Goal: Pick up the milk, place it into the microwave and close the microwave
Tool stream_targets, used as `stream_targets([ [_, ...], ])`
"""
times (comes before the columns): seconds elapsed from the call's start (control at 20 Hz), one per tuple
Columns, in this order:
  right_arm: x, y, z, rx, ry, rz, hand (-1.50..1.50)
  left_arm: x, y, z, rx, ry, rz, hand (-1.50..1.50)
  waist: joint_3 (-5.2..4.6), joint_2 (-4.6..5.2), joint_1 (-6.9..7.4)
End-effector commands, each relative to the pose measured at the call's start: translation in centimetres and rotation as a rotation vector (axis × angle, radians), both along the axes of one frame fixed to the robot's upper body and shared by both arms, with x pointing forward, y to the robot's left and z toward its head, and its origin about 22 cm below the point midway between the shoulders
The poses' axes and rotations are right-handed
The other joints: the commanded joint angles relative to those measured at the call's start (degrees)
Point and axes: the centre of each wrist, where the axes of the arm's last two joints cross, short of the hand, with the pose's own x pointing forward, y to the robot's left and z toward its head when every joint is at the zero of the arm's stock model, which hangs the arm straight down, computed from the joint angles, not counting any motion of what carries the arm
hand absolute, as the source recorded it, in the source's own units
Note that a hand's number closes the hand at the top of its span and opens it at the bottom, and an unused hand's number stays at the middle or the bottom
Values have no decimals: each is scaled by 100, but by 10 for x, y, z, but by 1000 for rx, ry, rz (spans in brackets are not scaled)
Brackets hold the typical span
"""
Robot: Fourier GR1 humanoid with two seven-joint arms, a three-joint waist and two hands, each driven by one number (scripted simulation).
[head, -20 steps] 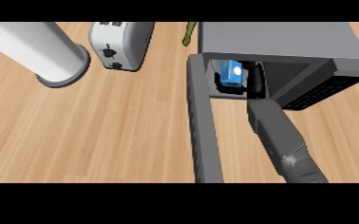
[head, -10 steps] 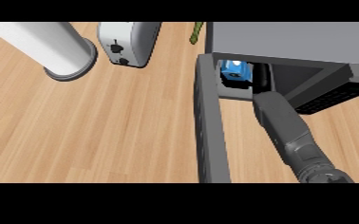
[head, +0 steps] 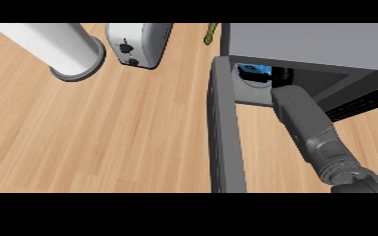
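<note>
R forearm (head: 306, 125) gone deeper into microwave (head: 310, 42) vs 0.5 s ago. Milk (head: 255, 71) inside, door (head: 225, 135) open. R hand (head: 260, 84) at milk, mostly hidden, grip: can't tell.

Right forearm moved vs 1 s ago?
Yes. The right forearm has gone deeper into the microwave, toward the milk.

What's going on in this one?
The robot's right forearm reaches into the open microwave, whose door swings out over the counter. The blue milk carton is inside. Only a dark bit of the right robot hand shows next to it, so a grasp cannot be confirmed. The door is not yet closed. A toaster stands to the left.
</note>
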Motion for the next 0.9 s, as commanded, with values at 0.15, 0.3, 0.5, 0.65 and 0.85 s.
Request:
stream_targets([
  [0.15, 6, 0, 11, -17, -105, -65, 150, 2, 7, -1, 14, -8, -18, -150, 2, 55, 145],
  [0.3, 12, -6, 21, -92, -140, -138, 150, 2, 2, -10, -4, 24, -8, -150, -10, 35, 87],
  [0.5, 13, -5, 22, -124, -150, -245, 150, 2, -2, -5, -5, 16, -29, -150, 0, 63, 184],
  [0.65, 15, -11, 27, -127, -160, -262, 150, 4, 4, -8, -7, 17, -31, -150, -2, 87, 191],
  [0.85, 20, 0, 35, -134, -166, -278, 150, 10, 8, -9, 13, 13, -33, -150, -4, 116, 259],
])
